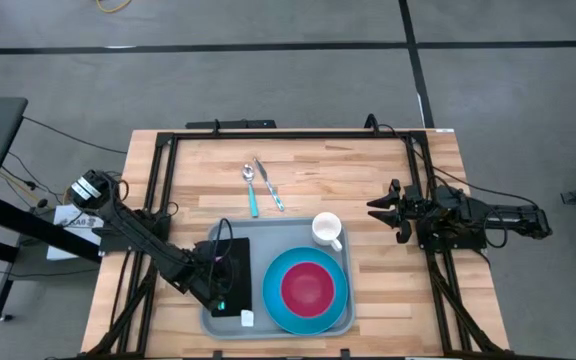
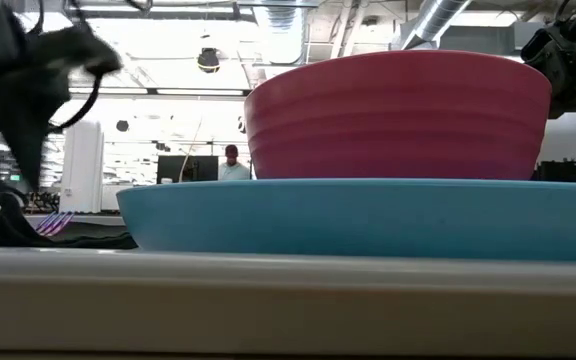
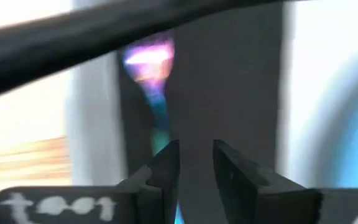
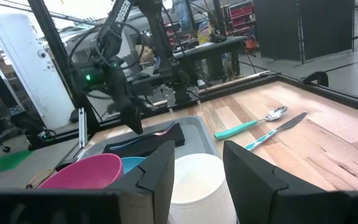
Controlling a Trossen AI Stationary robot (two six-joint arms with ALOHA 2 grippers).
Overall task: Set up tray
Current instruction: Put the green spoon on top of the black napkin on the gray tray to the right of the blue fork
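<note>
Wooden tabletop inside a black frame is seen from above, with the tray [image 1: 340, 322] lying at its near edge, in the middle. Over the tray's left part the left gripper [image 1: 220, 290] is held low above a black napkin [image 1: 236, 268], its fingers [image 3: 166, 168] opening and empty above an iridescent fork with a teal handle, which lies on the napkin. Just beside the napkin, a blue plate [image 1: 276, 308] carrying a pink bowl [image 1: 308, 288] is set on the tray, and a white mug [image 1: 327, 230] stands at the tray's far right corner. Beyond the tray, a spoon [image 1: 251, 188] and knife [image 1: 269, 185] are left on the wood. The right gripper [image 1: 388, 212] waits at the right, fingers apart. The fork is already placed flat on the napkin, and only the hand's moving away remains.
</note>
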